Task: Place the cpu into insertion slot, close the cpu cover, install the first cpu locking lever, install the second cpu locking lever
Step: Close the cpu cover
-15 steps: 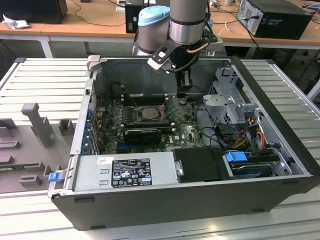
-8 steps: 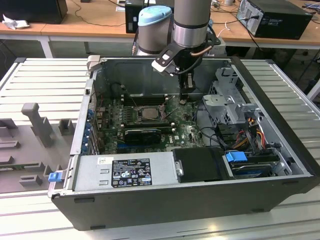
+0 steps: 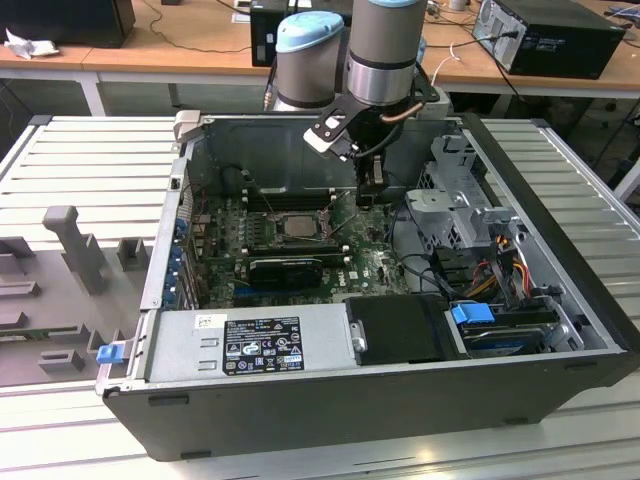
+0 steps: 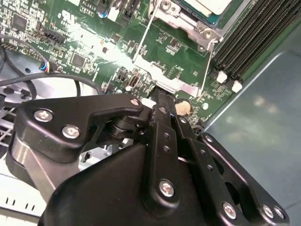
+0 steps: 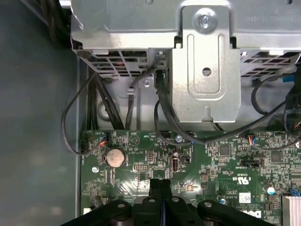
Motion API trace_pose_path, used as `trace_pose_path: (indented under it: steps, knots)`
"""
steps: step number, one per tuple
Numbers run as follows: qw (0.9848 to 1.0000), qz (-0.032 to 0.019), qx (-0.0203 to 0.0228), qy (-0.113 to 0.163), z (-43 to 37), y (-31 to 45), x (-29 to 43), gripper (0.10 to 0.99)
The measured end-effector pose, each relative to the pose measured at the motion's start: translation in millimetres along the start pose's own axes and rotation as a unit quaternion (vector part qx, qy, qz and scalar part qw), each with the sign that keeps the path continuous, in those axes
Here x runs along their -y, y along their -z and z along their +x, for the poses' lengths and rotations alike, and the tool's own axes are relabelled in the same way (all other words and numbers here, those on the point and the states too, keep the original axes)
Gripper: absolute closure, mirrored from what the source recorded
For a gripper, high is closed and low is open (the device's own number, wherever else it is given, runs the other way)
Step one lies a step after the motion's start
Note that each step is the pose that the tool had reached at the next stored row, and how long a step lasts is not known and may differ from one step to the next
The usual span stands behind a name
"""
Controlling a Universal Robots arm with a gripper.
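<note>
Exterior view: the black two-finger gripper (image 3: 372, 200) hangs just beside the dark, silver-rimmed square insertion slot (image 3: 270, 226), in which the pale flat square cpu (image 3: 298, 225) lies. The fingers are pressed together, empty. In the second wrist view their tips sit at the edge of the thin silvery cpu cover (image 4: 175, 85).

The claw (image 5: 160, 183) is matt black, the cpu cover (image 4: 188, 28) bright bare metal, the motherboard (image 5: 141, 181) glossy green.

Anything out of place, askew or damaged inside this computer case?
Nothing looks spilled or broken. The metal cover is swung open, away from the socket, leaving the chip exposed; the end effector sits at the cover's free edge. Unfinished, not faulty.
</note>
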State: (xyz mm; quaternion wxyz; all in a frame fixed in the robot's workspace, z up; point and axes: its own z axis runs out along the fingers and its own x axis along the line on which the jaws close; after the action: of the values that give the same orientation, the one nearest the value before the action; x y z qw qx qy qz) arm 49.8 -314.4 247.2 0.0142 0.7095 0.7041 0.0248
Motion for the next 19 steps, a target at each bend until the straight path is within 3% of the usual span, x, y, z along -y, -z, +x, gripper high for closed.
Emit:
trace_pose_path:
  steps: [19]
  knots:
    - [1.0, 0.0, -0.0002, 0.0, -3.2, 0.8, 16.4, 0.98]
